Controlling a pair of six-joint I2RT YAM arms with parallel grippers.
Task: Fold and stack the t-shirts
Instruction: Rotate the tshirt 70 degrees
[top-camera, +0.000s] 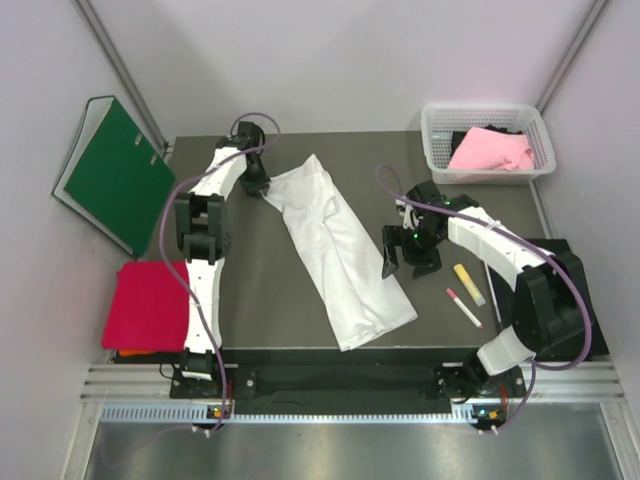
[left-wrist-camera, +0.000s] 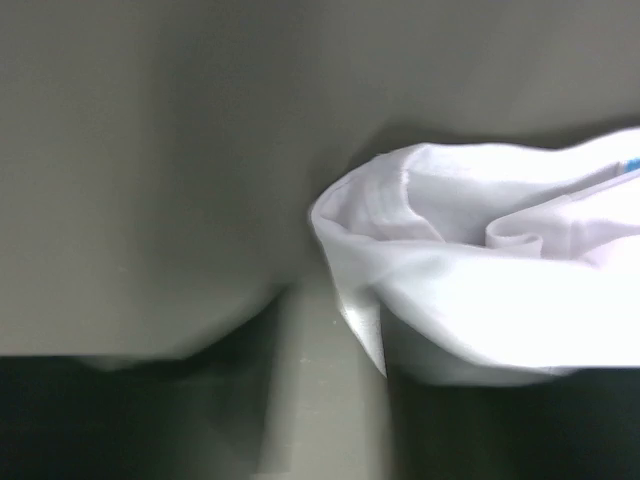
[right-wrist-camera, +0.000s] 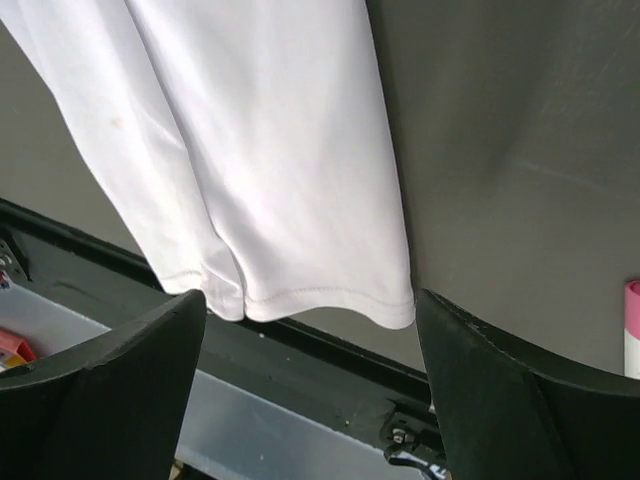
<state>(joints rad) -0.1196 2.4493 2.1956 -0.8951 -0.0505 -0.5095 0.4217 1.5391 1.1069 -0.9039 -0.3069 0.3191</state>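
Top external shows us the far-right-corner basket holding the pink t-shirt; right wrist shows our right claw spread empty over the white t-shirt at the worktop's near edge; left claw: we cannot tell.

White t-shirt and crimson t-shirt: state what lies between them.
In the top view, the left arm runs between the crimson t-shirt and the white t-shirt; the rest is bare dark tabletop.

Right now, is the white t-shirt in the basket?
No, the white t-shirt lies stretched out on the table; the basket holds the pink t-shirt.
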